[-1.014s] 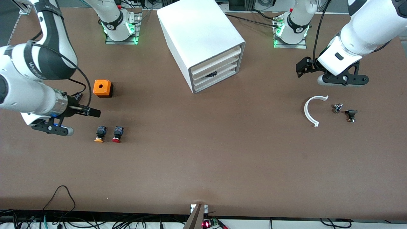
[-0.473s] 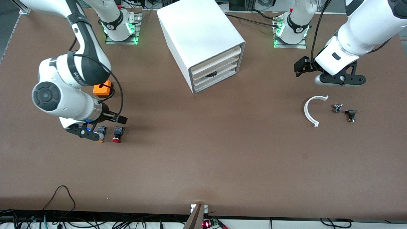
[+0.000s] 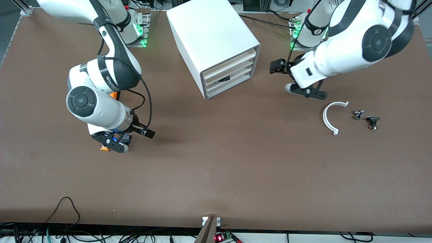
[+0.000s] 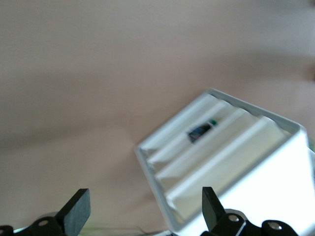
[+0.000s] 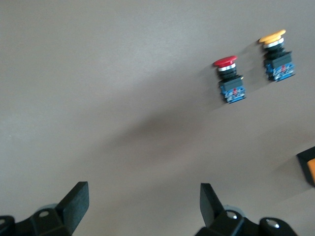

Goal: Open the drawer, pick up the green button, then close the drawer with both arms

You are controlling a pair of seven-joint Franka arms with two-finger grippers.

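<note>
The white cabinet (image 3: 212, 37) stands at the middle of the table near the bases, with all its drawers pushed in. The drawer (image 3: 233, 86) is the lowest front. In the gap above it shows the button (image 4: 201, 131), dark with a green cap, also seen as a dark spot (image 3: 223, 79). My left gripper (image 3: 305, 91) hangs open and empty over bare table beside the cabinet's front, toward the left arm's end; its view faces the drawer (image 4: 170, 132) between open jaws (image 4: 145, 206). My right gripper (image 3: 113, 143) is open and empty (image 5: 142, 201), high over the table.
A yellow-capped button (image 5: 276, 54) and a red-capped button (image 5: 229, 81) lie under the right gripper; only the yellow cap (image 3: 104, 148) shows in the front view. An orange box (image 3: 116, 95) is half hidden. A white curved piece (image 3: 329, 116) and small dark parts (image 3: 373, 122) lie near the left arm.
The right arm swung toward the table's middle and now covers the yellow and red buttons. The left arm moved toward the cabinet's front. Both grippers stayed open.
</note>
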